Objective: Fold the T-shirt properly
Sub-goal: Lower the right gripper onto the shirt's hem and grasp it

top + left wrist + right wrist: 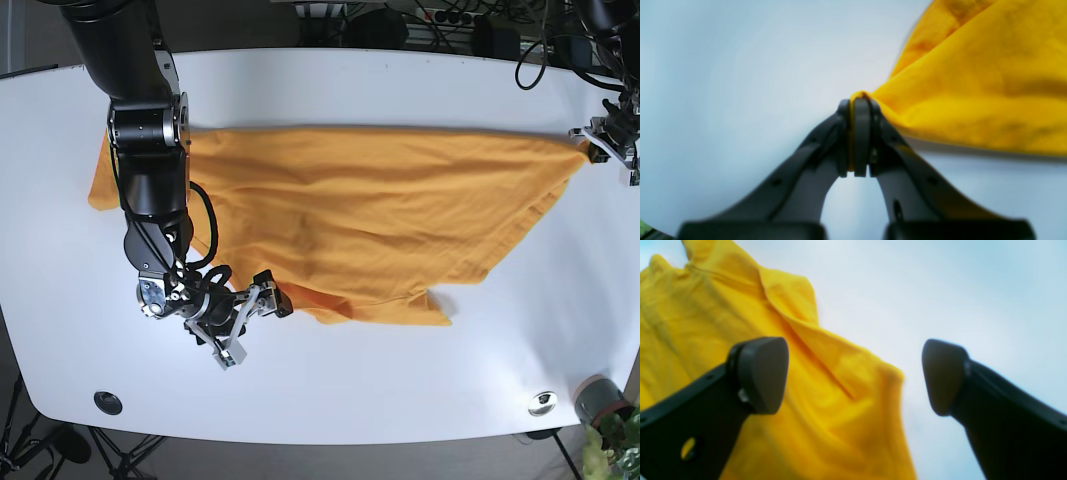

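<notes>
The yellow-orange T-shirt (370, 215) lies spread across the white table, stretched toward the right edge. My left gripper (858, 100) is shut on a pinched corner of the T-shirt (973, 83); in the base view it sits at the far right (592, 141), pulling the cloth taut. My right gripper (853, 376) is open, its fingers (761, 373) wide apart just above the T-shirt's (826, 390) rumpled near edge. In the base view that gripper (255, 315) is at the lower left, beside the hem.
The white table (400, 390) has bare surface in front of the shirt. Two round fittings (107, 402) (542, 402) sit near the front edge. A plant (612, 440) stands at the lower right corner and cables run along the back.
</notes>
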### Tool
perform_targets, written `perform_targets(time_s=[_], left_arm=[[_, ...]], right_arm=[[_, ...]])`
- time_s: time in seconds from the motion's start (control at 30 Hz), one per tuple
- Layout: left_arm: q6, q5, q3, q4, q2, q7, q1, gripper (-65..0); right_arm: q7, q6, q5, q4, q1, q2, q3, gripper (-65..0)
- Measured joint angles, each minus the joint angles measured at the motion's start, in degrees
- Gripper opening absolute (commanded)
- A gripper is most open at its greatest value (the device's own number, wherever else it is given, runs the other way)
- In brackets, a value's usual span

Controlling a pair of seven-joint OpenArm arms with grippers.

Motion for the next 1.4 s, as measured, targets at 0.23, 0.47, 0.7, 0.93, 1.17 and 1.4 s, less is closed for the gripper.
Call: perform_targets(time_s=[0.23,0.47,0.7,0.93,1.17,1.4], left_arm=[[0.0,0.0,0.0,0.0,0.0,0.0,0.0,-65.0],[0.0,0.0,0.0,0.0,0.0,0.0,0.0,-65.0],[0.0,0.0,0.0,0.0,0.0,0.0,0.0,-65.0],[0.0,0.0,0.0,0.0,0.0,0.0,0.0,-65.0],[0.0,0.0,0.0,0.0,0.0,0.0,0.0,-65.0],[0.0,0.0,0.0,0.0,0.0,0.0,0.0,-65.0]], right_arm=[[9.7,-0.15,-0.2,-11.8,2.9,-0.2,-7.3,-4.4],[15.0,-0.44,-0.1,-16.2,3.3,0.3,-13.6,-4.4],[18.5,-1.42,0.3,-17.4,3.6,1.6,-19.4,-4.4],[18.4,-5.60,0.3,-17.4,3.4,4.9,-15.1,-4.4],[17.8,-5.95,0.3,-17.7,2.7,6.1,-7.3,-4.4],[20.1,-5.51,1.0,-17.6,0.9,2.6,-7.0,-4.4]])
